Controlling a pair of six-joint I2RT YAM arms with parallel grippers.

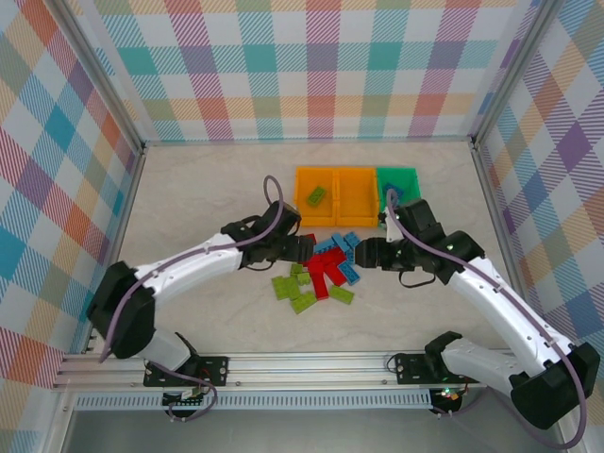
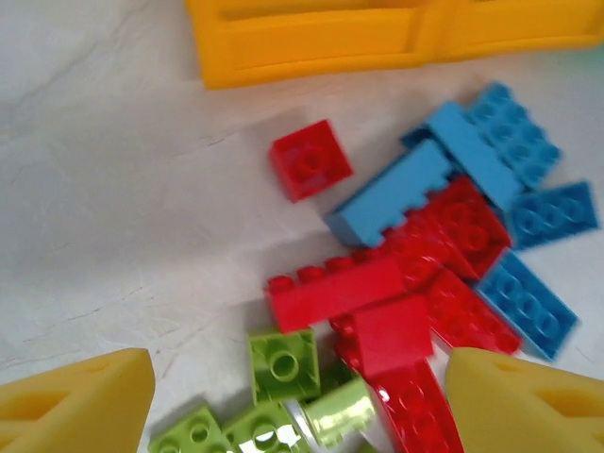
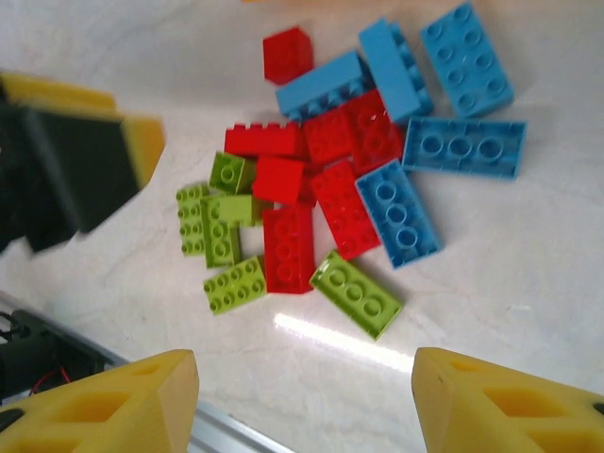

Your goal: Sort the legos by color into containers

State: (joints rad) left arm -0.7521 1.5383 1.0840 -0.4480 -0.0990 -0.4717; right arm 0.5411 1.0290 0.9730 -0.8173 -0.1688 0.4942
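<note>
Hovering low over the heap, both arms are working at the pick-up stage of the sort, with most of it waiting to be done. The small flat studded plastic legos in red, light blue and lime green are lying in a loose pile on the pale bench. They are sitting just in front of the containers, three square open-top plastic bins joined in a row, two orange and one green. One sorted lime brick is resting in the left-hand orange bin. The left tool is hanging above the pile's left side with its yellow fingers spread wide apart, gripping and touching nothing. The right tool is facing it from the other side, likewise wide apart and empty, near the heap but not touching it. The next move, as I judge it, is calling for one tool to pick a piece lying free of its neighbours. That could be the square red brick sitting apart by the orange wall, or the outlying lime brick at the near edge. The tool would be dropping over the piece, closing across its short sides and carrying it to its bin. With the two tools so near each other, taking turns is looking wise.
</note>
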